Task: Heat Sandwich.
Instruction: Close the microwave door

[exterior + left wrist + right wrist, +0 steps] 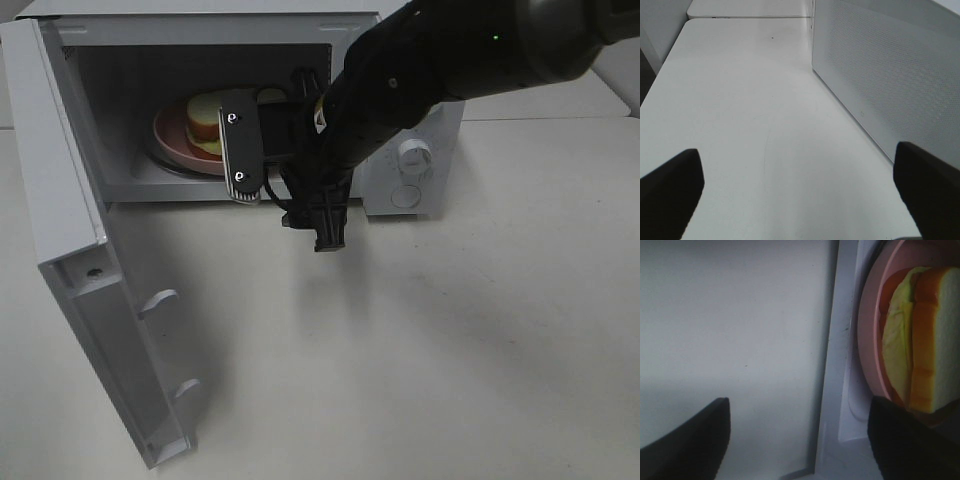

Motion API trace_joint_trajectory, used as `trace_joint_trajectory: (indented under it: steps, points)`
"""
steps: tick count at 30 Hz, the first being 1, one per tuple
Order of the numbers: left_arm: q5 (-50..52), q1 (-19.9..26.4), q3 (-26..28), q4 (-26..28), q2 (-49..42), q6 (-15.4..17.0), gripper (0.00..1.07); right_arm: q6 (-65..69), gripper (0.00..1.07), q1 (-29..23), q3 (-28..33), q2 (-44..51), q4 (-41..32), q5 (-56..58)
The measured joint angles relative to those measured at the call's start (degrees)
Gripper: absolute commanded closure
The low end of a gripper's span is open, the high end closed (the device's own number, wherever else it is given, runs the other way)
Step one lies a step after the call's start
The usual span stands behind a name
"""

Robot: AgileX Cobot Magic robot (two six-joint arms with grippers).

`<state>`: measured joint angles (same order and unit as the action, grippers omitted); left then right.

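Sandwich [920, 340]: on pink plate [867, 350], inside microwave [415, 190], door [90, 300] open.
Right gripper [797, 440]: I see it open and empty at the cavity mouth, near the plate.
Left gripper [797, 195]: open, empty, over worktop [740, 100].

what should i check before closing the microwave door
1. sandwich on plate inside microwave: ok
2. right gripper open and empty: ok
3. right gripper clear of the opening: not ok, it sits at the front edge
4. door swung wide open: ok
5. left gripper open and empty: ok
6. plate sitting level inside: cannot tell
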<state>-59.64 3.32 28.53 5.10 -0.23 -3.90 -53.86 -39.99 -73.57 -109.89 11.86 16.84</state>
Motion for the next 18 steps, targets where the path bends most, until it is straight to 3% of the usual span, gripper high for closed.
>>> trace_joint_trajectory:
  steps: [18]
  points:
    - [0.0,0.0,0.0,0.0,0.0,0.0,0.09,10.94,0.33,0.0,16.73,15.7,-0.17,-0.11]
